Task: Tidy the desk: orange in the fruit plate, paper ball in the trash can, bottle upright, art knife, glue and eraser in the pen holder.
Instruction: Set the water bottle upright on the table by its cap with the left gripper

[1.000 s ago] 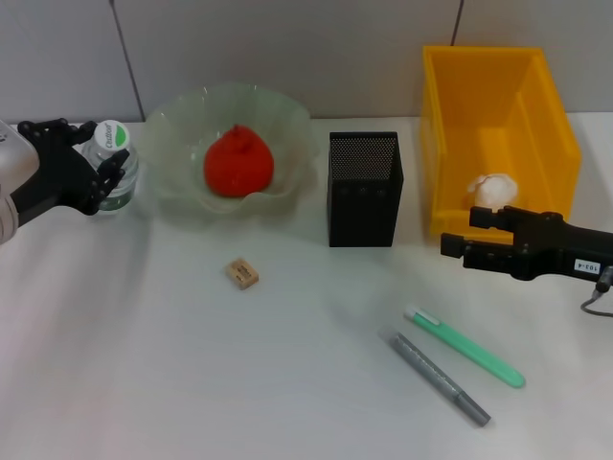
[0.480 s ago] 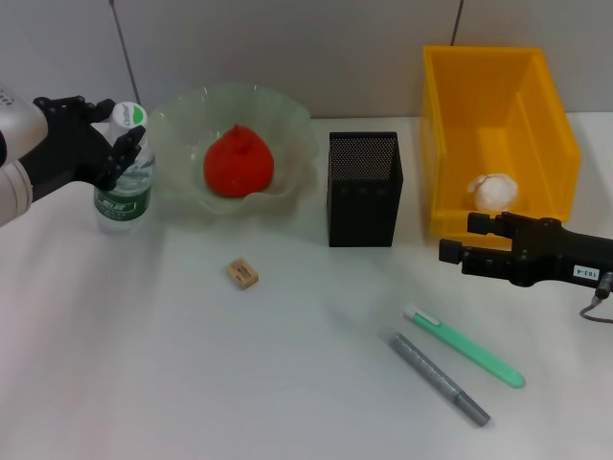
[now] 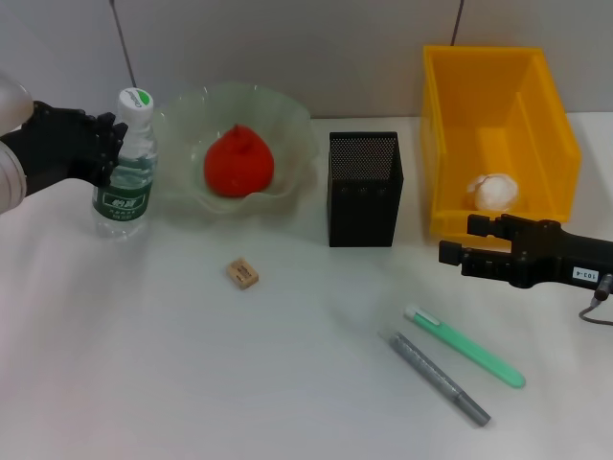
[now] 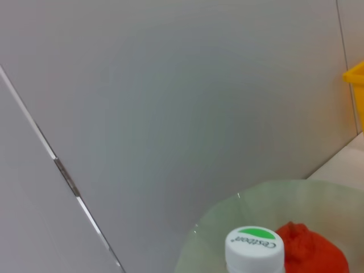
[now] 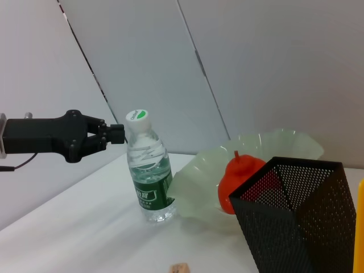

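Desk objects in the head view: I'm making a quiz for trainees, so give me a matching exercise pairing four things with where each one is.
Things:
1. orange
2. paper ball
3. eraser
4. bottle

Places:
A. lying on the bare table in front of the fruit plate
B. standing upright next to the left gripper
C. inside the yellow trash can
D. in the fruit plate

Pairs: 1-D, 2-C, 3-A, 4-B
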You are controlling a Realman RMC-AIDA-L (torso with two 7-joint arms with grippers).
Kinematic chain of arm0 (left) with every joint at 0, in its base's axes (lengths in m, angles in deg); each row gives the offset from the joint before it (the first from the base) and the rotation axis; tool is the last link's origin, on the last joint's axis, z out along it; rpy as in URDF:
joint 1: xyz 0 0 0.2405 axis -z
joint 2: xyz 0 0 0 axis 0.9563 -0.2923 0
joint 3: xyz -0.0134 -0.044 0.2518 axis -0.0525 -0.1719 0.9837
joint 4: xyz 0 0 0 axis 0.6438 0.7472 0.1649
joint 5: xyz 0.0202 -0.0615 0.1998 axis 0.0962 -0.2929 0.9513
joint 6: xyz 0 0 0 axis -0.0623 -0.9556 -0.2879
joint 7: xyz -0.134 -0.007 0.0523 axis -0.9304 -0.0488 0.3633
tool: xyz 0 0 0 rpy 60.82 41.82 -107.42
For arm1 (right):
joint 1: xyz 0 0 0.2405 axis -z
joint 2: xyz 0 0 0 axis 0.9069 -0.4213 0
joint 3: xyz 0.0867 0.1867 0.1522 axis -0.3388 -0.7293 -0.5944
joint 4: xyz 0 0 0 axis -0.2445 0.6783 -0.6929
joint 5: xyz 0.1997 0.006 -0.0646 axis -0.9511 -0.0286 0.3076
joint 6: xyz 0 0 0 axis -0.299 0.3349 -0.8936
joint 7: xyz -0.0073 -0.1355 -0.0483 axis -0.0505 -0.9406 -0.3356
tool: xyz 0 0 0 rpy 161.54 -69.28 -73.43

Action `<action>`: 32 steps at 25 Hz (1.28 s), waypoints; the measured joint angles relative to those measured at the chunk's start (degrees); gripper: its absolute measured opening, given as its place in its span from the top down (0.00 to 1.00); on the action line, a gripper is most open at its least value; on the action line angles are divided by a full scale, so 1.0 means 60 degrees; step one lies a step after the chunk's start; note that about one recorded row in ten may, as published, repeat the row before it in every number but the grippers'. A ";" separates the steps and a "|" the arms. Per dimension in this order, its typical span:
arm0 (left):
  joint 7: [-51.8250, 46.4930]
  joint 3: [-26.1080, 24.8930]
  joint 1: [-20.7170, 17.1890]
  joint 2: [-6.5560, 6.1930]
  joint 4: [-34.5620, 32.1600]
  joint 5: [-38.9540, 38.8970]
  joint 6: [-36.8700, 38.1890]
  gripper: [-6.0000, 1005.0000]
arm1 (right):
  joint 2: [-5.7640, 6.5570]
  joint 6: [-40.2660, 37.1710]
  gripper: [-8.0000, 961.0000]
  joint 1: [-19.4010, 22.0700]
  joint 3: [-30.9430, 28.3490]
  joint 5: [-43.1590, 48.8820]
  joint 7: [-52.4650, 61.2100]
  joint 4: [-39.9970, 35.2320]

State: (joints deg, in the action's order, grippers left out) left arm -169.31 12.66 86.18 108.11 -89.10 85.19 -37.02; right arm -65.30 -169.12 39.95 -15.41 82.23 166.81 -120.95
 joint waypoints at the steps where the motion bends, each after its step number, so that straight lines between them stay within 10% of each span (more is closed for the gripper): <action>1: 0.0000 -0.0005 0.0003 0.0000 0.0012 0.0000 0.0001 0.79 | 0.0000 0.0024 0.13 -0.0012 -0.0002 0.0000 -0.0014 0.0020; 15: 0.0077 -0.0377 -0.0126 0.0014 0.0059 -0.0196 -0.0007 0.97 | 0.0043 0.0059 0.13 -0.0046 -0.0010 -0.0002 -0.0042 0.0170; 32: 0.3315 -0.1349 -0.1043 -0.0010 0.0443 -0.5221 0.1076 0.84 | 0.0059 0.0055 0.13 -0.0073 -0.0009 -0.0002 -0.0061 0.0208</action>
State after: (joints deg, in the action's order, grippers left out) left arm -149.42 4.57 79.93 108.05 -86.44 53.87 -30.56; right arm -64.95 -168.79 39.50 -15.47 82.22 166.44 -119.70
